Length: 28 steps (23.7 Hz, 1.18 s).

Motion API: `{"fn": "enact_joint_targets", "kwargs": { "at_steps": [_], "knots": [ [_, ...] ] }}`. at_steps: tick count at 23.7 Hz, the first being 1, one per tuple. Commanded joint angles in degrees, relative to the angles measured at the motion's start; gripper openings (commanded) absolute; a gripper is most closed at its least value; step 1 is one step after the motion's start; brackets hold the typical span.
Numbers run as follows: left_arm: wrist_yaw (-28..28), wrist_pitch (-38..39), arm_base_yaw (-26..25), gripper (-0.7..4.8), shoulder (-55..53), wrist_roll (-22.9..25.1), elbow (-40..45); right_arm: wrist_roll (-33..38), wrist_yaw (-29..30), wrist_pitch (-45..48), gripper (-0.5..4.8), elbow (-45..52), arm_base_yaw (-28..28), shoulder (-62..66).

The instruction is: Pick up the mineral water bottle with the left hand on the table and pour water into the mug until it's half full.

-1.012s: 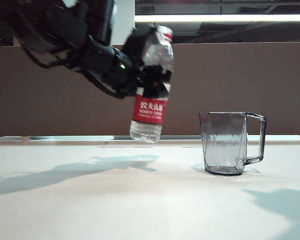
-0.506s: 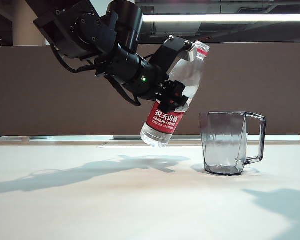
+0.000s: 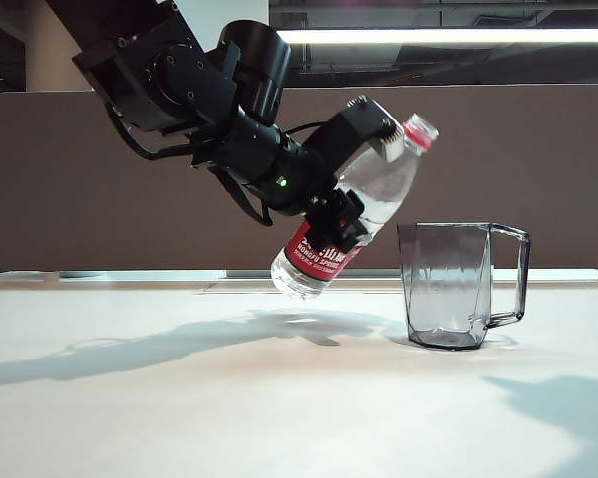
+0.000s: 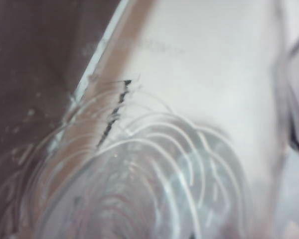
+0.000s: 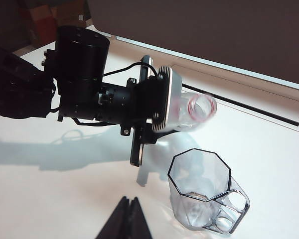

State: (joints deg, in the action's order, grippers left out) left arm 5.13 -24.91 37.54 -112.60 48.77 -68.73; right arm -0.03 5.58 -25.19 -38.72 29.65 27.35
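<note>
My left gripper is shut on the mineral water bottle and holds it in the air, tilted, neck up and to the right. Its open mouth with the red ring hangs above the left rim of the mug. No water stream shows. The smoky faceted mug stands upright on the white table, handle to the right, and looks empty. In the left wrist view the bottle's ribbed clear plastic fills the lower part of the picture and hides the jaws. My right gripper is shut, high over the table, looking down on the mug.
A brown partition runs along the table's far edge. A gap between table panels lies behind the mug. The left arm's bulky black joints hang over the table's left half and cast a shadow on it.
The left arm has swung right toward the mug and its wrist has rolled. The bottle went from nearly upright to steeply tilted, its mouth now above the mug's left rim.
</note>
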Motion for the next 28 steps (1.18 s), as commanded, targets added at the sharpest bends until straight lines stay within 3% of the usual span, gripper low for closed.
{"fn": "enact_joint_targets", "kwargs": {
  "at_steps": [1,11,18,28],
  "knots": [
    [0.22,-5.05,0.35,1.74,0.63,4.5,-0.52,-0.2,-0.07,0.94,-0.02,-0.44,0.04,-0.11],
    [0.22,-7.43,0.26,1.74,-0.55,10.27,-0.52,-0.2,0.15,0.94,-0.02,-0.44,0.04,-0.11],
    [0.22,-8.87,-0.04,1.75,-1.16,16.98,-0.52,-0.2,0.15,0.92,-0.02,-0.44,0.04,-0.13],
    [0.22,-14.05,-0.83,1.75,-2.97,20.46,-0.61,-0.2,0.61,0.92,-0.02,-0.44,0.04,-0.17]
  ]
}}
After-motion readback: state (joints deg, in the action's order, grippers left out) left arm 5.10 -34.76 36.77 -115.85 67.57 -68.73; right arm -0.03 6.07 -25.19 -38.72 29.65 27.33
